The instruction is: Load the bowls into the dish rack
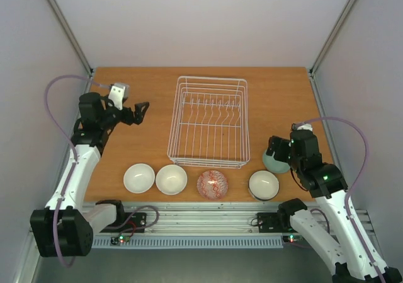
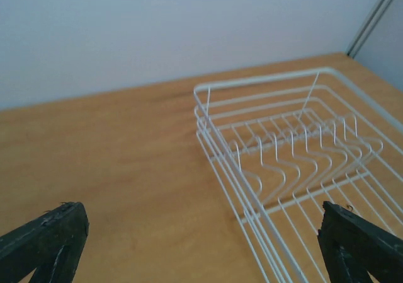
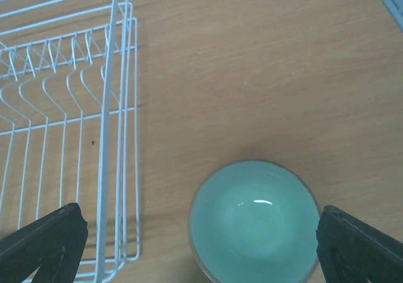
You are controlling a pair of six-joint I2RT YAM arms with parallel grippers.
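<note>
Dish rack point(image 1: 209, 122) sits mid-worktop point(image 1: 151, 87), with a row of four bowls point(image 1: 171, 179) at its 6 o'clock. Teal bowl point(image 3: 255, 220) is at its 4 o'clock, half hidden under the right arm from above, near rim cut off in the wrist view. Left hand point(image 1: 141, 111) is open at the rack's 9 o'clock; right hand point(image 3: 201, 240) is open over the teal bowl, contact unclear.

Pale mint-green bowl point(image 3: 255, 220) beneath the right claw point(image 1: 276, 150). White wire dish rack point(image 1: 208, 122) between right claw and left claw point(image 1: 142, 111). Toward the arm bases from both claws: plain white bowl point(image 1: 139, 178), second white bowl point(image 1: 171, 179), red-patterned bowl point(image 1: 212, 184), dark-rimmed white bowl point(image 1: 263, 184). Orange-brown wood-grain table point(image 1: 145, 87). Black claw fingers point(image 2: 44, 242).
</note>
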